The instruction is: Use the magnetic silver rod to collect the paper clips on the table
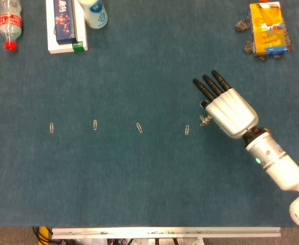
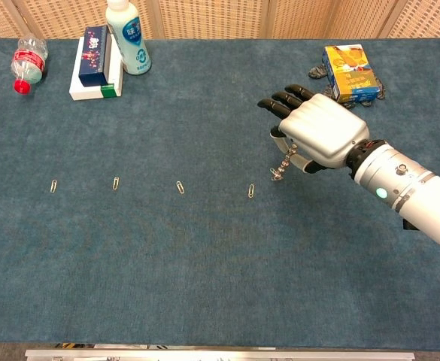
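Chest view shows the right hand (image 2: pixel 319 135) pinching the rod (image 2: pixel 283 165), clips seemingly clustered at its tip, just beside the nearest clip (image 2: pixel 251 191). Sweeping too high could miss it; dragging might shed those already caught.

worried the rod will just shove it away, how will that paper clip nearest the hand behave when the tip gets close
The nearest paper clip is thin wire lying flat, so probably very light and apt to jump to the magnetic rod before contact. Clips already hang at the rod's tip under the right hand, suggesting it will cling. The carpet-like table cover likely limits sliding.
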